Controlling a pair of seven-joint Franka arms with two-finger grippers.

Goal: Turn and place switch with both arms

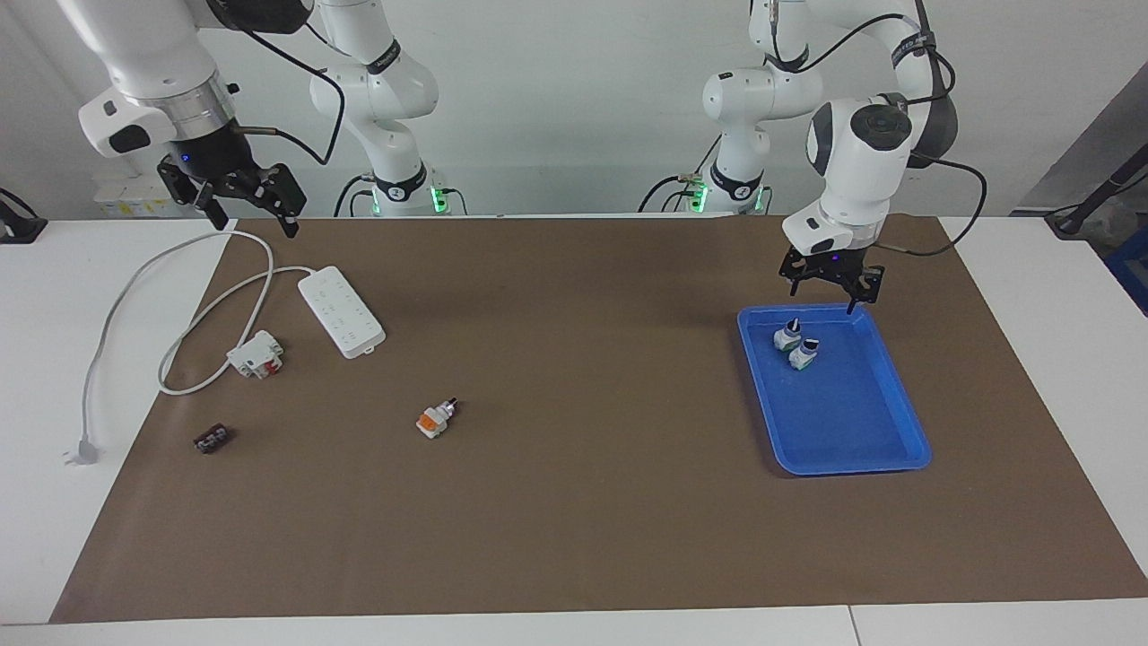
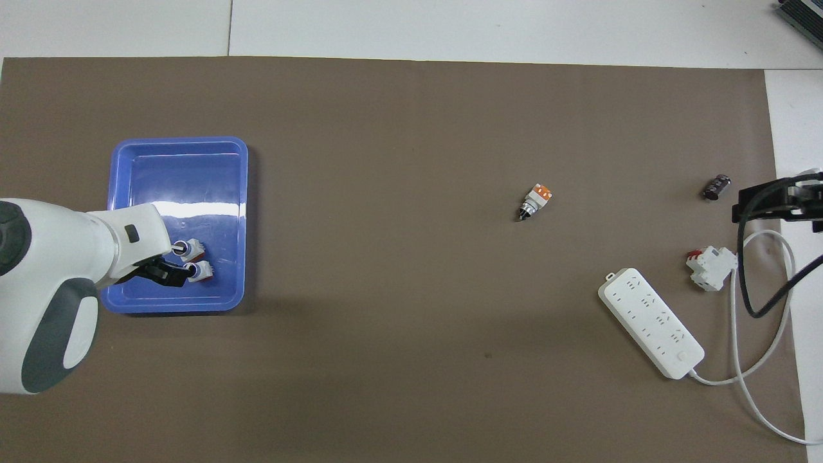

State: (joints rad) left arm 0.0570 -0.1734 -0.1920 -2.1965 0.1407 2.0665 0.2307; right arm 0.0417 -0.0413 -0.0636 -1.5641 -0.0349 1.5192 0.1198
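The switch (image 1: 435, 418) (image 2: 535, 201), white with an orange section and a small black knob, lies on its side alone on the brown mat, about midway between the two arms. My left gripper (image 1: 830, 294) (image 2: 168, 263) hangs open and holds nothing. It is just above the robot-side end of the blue tray (image 1: 852, 467) (image 2: 180, 140). Two small black-knobbed switches (image 1: 787, 335) (image 1: 804, 353) stand side by side in that tray. My right gripper (image 1: 251, 218) (image 2: 771, 202) waits open and raised over the mat's corner at the right arm's end.
A white power strip (image 1: 341, 311) (image 2: 651, 323) with a looping cable, a white-and-red block (image 1: 256, 353) (image 2: 710, 267) and a small dark part (image 1: 212, 439) (image 2: 717, 186) lie at the right arm's end. The cable's plug (image 1: 81, 449) rests on the white table.
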